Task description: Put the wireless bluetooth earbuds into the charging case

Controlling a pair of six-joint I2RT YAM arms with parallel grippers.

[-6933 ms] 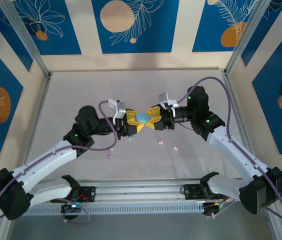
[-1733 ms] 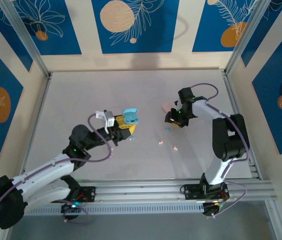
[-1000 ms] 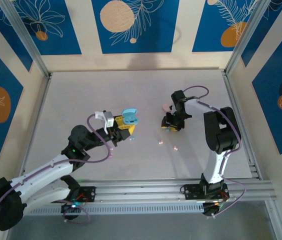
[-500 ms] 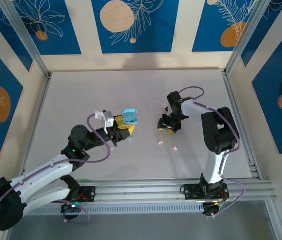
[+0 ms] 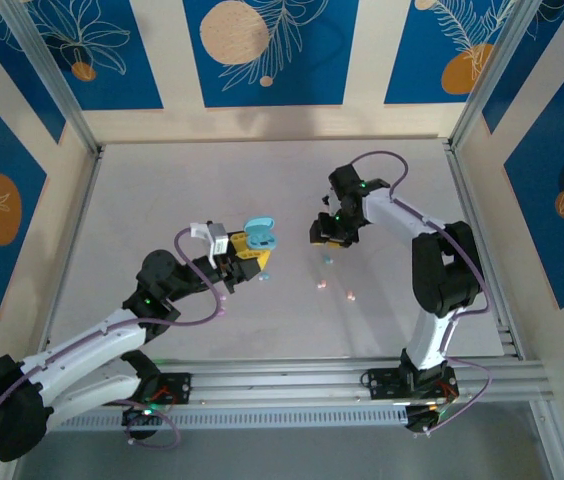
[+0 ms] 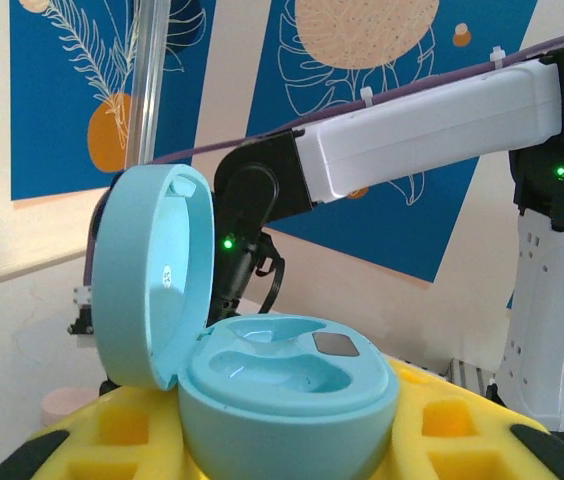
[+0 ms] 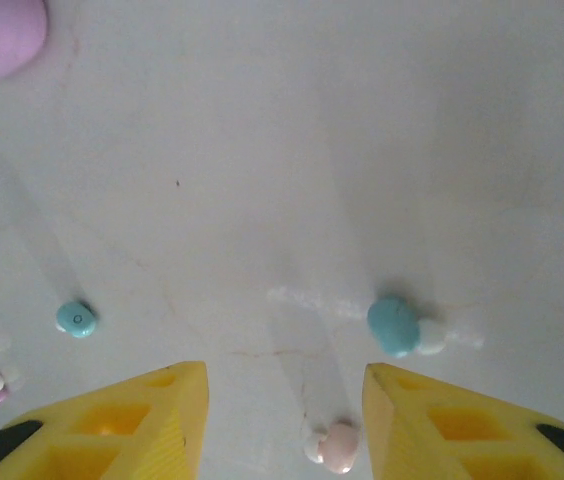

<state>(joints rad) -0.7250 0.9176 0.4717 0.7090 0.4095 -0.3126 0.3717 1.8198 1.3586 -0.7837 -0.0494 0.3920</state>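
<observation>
Clamping glossy, pebble-shaped light-blue case between yellow recessed pads, left gripper is holding it upright, domed lid hinged open. Right gripper is hovering over matte table, jaws parted, empty; rounded blue earbud and peach earbud lying beneath.

Pincer parted; blue earbud apparently untouched.

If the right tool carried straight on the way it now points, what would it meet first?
Most likely the bare table close by the light blue earbud; the peach earbud lies farther off. Depth is hard to judge.
</observation>
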